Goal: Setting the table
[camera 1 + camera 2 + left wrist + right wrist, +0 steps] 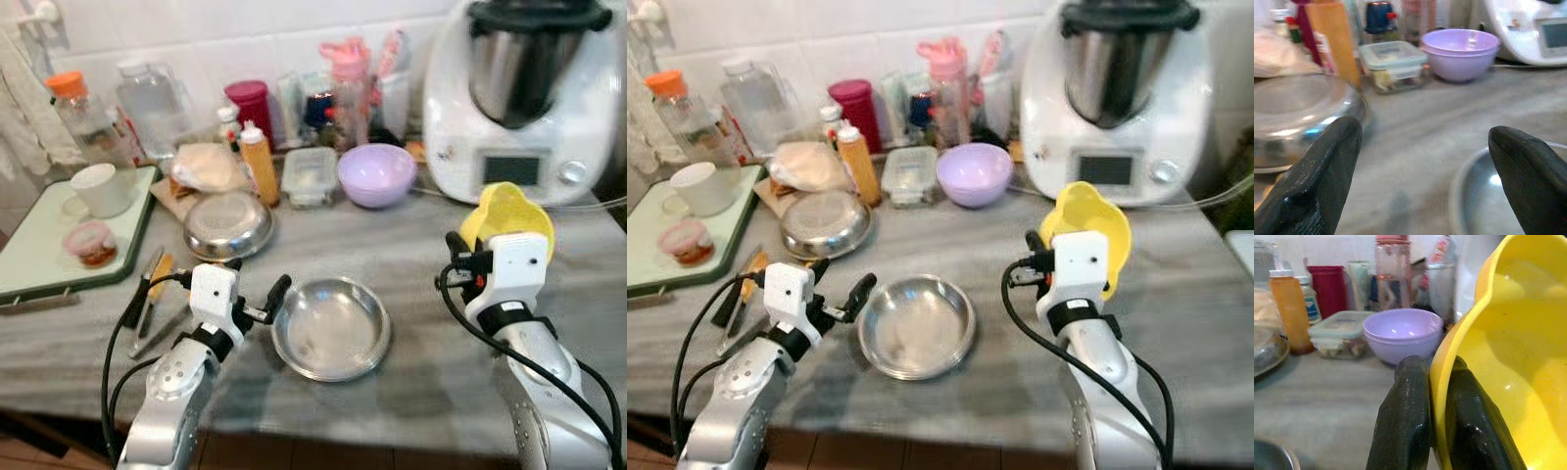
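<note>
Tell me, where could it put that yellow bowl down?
Bare counter lies between the steel plate and the right gripper holding the yellow bowl, below the purple bowl. The back by the wall is crowded with bottles.

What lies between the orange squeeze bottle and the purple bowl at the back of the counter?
A clear lidded container sits between the orange squeeze bottle and the purple bowl, seen in both eye views.

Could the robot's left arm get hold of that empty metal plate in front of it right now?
Probably yes. The left gripper is open, carries nothing, and sits just beside the metal plate at its rim, with bare counter between them. The right gripper is busy pinching the yellow bowl.
</note>
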You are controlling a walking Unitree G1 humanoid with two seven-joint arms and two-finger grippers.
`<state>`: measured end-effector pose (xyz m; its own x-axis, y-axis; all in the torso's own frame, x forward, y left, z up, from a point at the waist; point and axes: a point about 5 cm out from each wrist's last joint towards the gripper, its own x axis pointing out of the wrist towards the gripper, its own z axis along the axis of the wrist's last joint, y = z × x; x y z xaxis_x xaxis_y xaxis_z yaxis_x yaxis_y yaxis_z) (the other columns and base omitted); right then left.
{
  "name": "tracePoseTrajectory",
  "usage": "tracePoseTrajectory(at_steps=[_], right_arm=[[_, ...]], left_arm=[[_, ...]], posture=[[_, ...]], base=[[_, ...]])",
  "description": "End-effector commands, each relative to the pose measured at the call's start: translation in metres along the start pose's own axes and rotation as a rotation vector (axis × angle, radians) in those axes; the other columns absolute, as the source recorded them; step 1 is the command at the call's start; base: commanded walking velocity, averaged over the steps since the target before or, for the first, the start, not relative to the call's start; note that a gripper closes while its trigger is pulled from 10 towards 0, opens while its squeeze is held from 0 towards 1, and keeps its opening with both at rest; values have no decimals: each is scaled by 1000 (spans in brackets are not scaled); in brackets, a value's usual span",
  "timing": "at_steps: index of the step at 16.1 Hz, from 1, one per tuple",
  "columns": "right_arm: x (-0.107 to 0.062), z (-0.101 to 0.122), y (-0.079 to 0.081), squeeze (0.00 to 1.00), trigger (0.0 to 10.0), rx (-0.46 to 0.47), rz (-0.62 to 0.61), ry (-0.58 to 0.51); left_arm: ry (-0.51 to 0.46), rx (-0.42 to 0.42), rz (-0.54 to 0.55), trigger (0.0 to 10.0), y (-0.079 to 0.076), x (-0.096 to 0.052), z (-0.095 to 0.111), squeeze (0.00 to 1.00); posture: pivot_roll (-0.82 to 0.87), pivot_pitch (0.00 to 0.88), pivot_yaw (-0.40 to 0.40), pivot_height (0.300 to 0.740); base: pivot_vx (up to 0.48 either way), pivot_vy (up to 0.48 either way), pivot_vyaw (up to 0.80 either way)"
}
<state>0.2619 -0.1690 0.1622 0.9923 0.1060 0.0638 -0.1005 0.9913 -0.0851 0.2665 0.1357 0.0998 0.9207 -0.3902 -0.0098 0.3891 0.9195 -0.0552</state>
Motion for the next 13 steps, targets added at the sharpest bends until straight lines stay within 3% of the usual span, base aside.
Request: tracePoseTrajectory(at_steps=[1,5,8,11,13], right_arm=[[2,5,9,0,10000,11,42,-24],[4,7,10,0,10000,11,69,-20],[14,9,16,0,10000,21,156,-7],[35,18,22,0,10000,16,236,-25],[58,19,33,0,10000,11,302,-24]], left_arm=[[5,13,16,10000,8,-5,1,0],[-1,16,-4,10000,14,-18,3,0],[-13,-17,-80,10000,15,-27,11,0],[7,-14,-124,10000,11,-31,14,0],[12,-16,-122,10000,10,-35,16,0]], posture=[[-108,0,91,740],[-105,0,84,740],[-93,0,84,740],[-71,4,82,740],[-53,21,82,740]], base=[[0,0,0],[0,0,0],[0,0,0],[0,0,0],[0,0,0]])
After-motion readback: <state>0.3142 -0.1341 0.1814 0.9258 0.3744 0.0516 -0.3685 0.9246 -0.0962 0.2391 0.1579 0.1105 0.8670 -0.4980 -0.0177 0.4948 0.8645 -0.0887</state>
